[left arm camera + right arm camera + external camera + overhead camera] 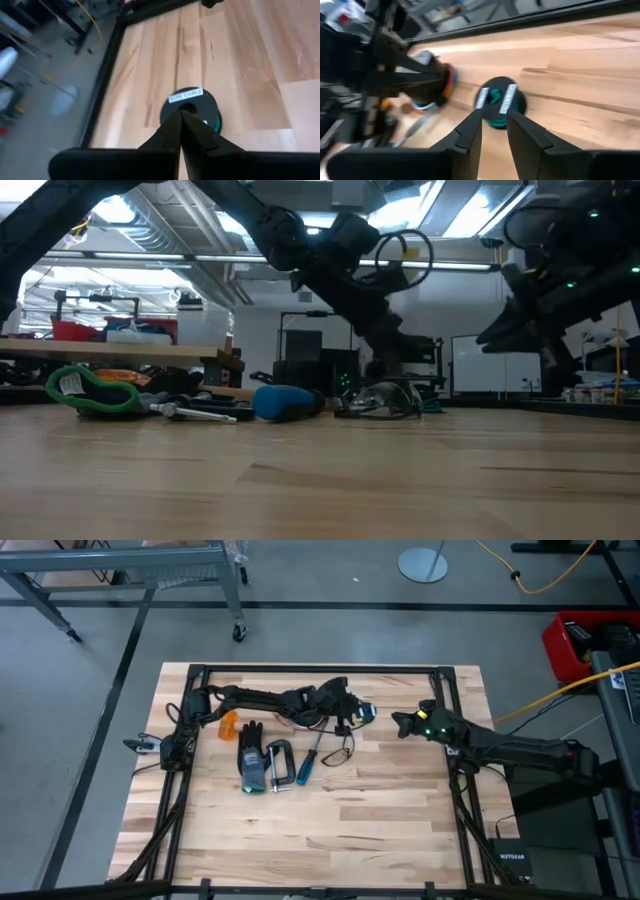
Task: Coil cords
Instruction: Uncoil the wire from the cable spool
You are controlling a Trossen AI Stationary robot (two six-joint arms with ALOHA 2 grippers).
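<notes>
Left gripper (180, 116) pressed together over the cords (192, 107) (right gripper (492, 120) spread).

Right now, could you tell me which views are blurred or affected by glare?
Low view: ceiling lights glare behind the silhouetted arms, and the near table is soft. Right wrist view: the left arm is smeared, while the coiled cords are fairly clear. Left wrist view: soft in the left background. High view: evenly lit.
</notes>
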